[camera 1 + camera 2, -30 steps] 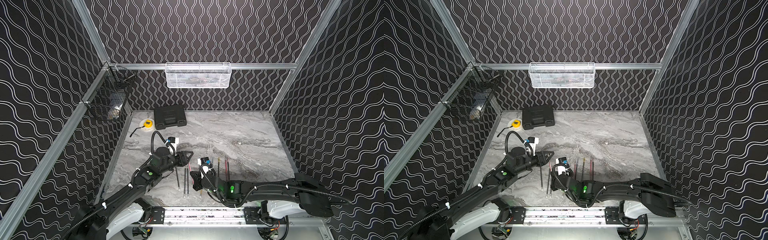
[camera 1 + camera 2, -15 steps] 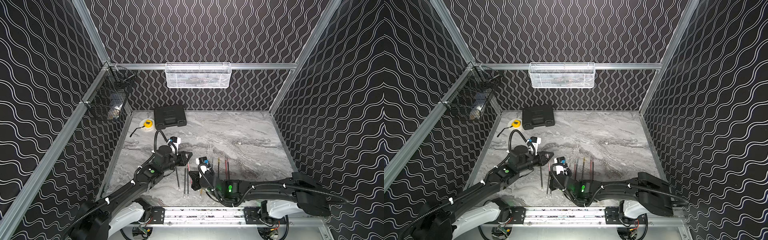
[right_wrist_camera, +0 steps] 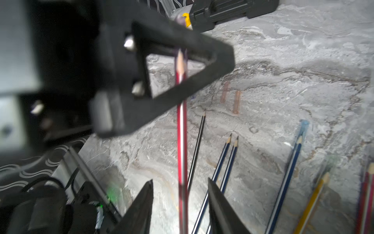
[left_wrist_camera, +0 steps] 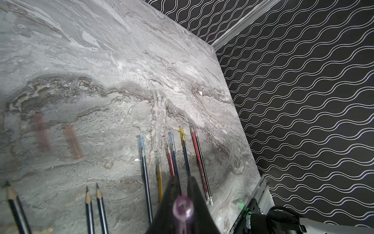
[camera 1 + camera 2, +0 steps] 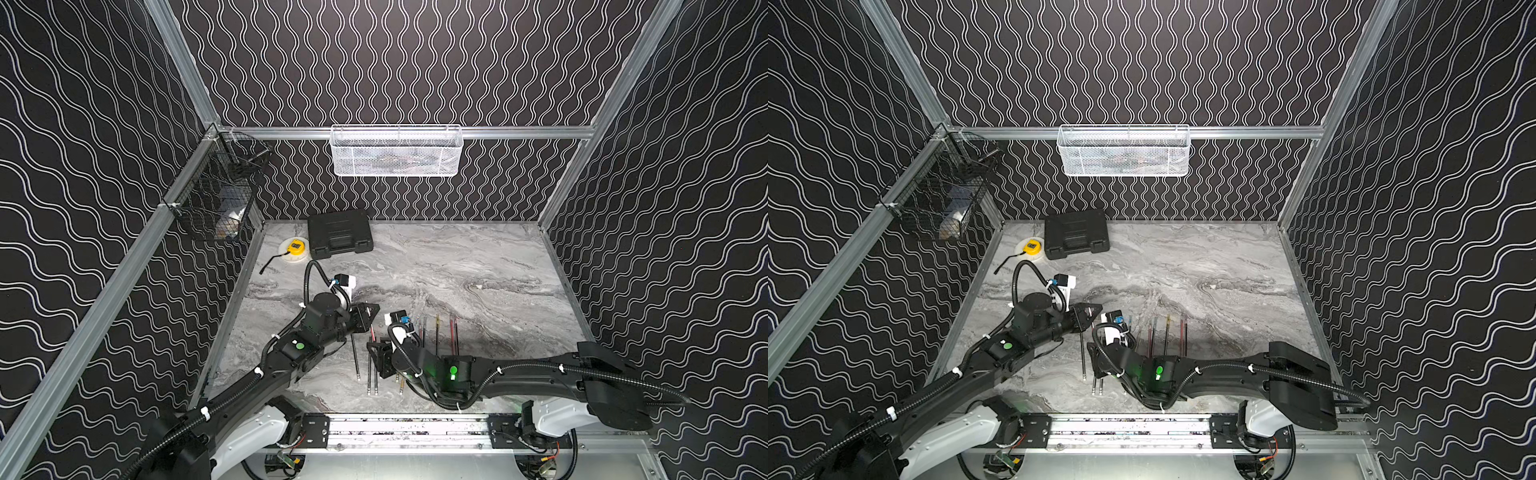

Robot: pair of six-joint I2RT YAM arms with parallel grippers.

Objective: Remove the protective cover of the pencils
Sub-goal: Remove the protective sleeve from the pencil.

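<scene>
We see the left gripper (image 4: 182, 180) clamped shut on the purple cover (image 4: 183, 206), likely anchoring it so the red pencil (image 3: 182, 131), lifted between both arms in the lower middle of both top views, can be drawn out. The right gripper (image 3: 180, 180) stands open around that pencil's striped shaft, gripping nothing. The sharpened tip seems inside the translucent cover, and the other pencils (image 4: 144, 172) lie rowed on the table (image 5: 478, 266).

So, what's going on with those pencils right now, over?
Left gripper shut on purple cap. Right gripper open around red pencil, tip in that cap. Other pencils flat on table nearby.
</scene>
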